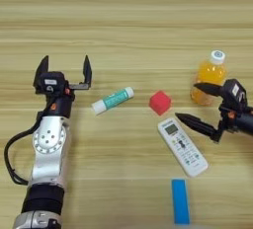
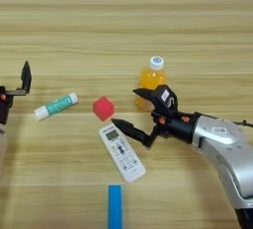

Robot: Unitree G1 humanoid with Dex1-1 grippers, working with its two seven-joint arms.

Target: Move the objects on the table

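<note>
Left eye view: the left gripper (image 1: 64,69) hovers spread wide, left of the green-and-white tube (image 1: 112,100), which lies slanted.

Right eye view: the right gripper (image 2: 124,107) gapes empty beside the remote control (image 2: 121,152), which runs diagonally from its lower fingertip, the nearer arm.

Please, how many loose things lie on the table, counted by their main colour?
White remote control with grey buttons: 1
Flat blue rectangular block: 1
Orange juice bottle, white cap: 1
Small red cube: 1
Green-and-white tube: 1
Total: 5
</note>
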